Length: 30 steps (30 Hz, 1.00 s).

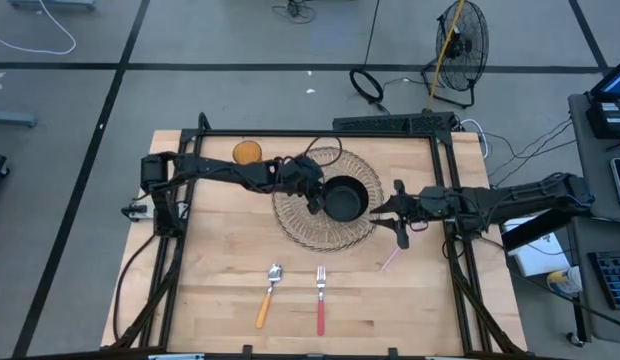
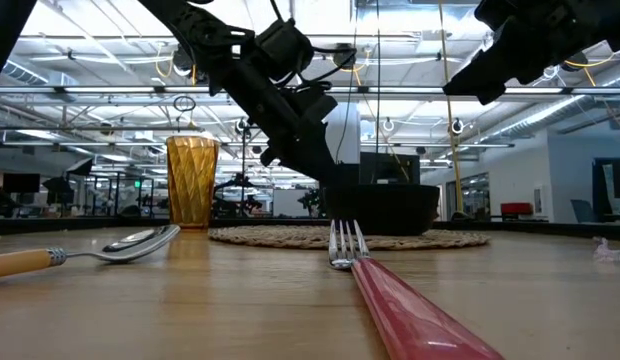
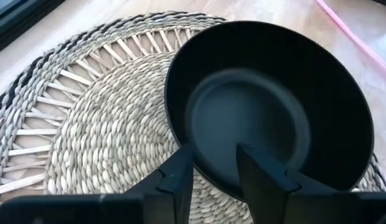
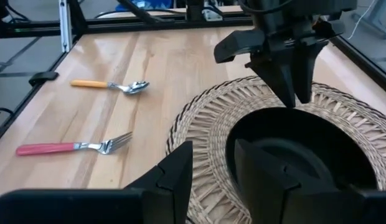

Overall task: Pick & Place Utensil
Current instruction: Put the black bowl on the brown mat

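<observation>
- Left gripper point(image 1: 315, 203) is down at the near rim of the round matte black bowl point(image 1: 346, 198), fingers point(image 3: 180, 171) a narrow gap apart and straddling the rim, one inside, one outside.
- Right gripper point(image 1: 400, 215) hovers at the bowl's 3 o'clock, fingers point(image 4: 174, 171) slightly parted, nothing between them.
- The bowl sits on the round woven straw placemat point(image 1: 302, 222), coiled centre, spoked openwork edge.
- At the mat's 11 o'clock, a faceted amber glass tumbler point(image 1: 247, 152) stands upright.
- Down at 6 o'clock on the pale wooden table point(image 1: 220, 260), the orange-handled metal spoon point(image 1: 267, 295) and red-handled metal fork point(image 1: 320, 298) lie side by side, apart, long axes running 12 to 6, heads toward 12.
- A thin pink stick point(image 1: 389, 260) lies at the mat's 4 o'clock.
</observation>
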Available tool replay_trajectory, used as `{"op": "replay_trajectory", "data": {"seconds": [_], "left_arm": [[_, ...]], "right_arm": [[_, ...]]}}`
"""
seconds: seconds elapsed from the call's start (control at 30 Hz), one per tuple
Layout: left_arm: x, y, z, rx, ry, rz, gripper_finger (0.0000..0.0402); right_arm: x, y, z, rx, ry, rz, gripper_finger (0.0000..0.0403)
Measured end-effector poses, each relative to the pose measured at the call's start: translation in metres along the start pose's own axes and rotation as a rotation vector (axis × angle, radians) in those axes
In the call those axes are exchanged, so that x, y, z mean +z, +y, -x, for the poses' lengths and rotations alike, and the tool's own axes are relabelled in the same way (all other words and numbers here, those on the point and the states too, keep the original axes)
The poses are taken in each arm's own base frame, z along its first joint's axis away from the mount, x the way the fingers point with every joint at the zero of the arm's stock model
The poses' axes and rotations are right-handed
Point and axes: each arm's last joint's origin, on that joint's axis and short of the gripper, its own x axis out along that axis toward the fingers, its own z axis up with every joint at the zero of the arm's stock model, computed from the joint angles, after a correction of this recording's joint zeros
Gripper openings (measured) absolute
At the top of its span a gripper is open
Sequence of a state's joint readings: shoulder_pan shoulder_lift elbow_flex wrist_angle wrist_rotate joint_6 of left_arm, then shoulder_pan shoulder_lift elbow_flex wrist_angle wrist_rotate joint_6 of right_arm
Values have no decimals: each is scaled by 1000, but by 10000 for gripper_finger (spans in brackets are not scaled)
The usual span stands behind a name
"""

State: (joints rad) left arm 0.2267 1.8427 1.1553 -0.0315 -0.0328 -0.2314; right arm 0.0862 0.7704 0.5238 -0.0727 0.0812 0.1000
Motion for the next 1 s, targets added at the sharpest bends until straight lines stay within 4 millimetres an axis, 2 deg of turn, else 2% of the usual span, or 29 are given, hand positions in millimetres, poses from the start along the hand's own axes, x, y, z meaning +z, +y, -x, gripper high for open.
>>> {"op": "replay_trajectory", "data": {"seconds": [0.23,0.37,0.53,0.8,1.0], "left_arm": [[0,1,0,-4,1,17,209],[0,1,0,-3,5,28,232],[-1,1,-1,-3,6,38,224],[-9,2,-12,-2,37,41,195],[-13,3,-17,-2,50,40,191]], "right_arm": [[0,0,0,-2,-1,8,116],[0,0,0,-2,-1,8,116],[0,0,0,-2,-1,7,116],[0,0,0,0,-1,1,116],[0,0,0,0,0,-3,116]]}}
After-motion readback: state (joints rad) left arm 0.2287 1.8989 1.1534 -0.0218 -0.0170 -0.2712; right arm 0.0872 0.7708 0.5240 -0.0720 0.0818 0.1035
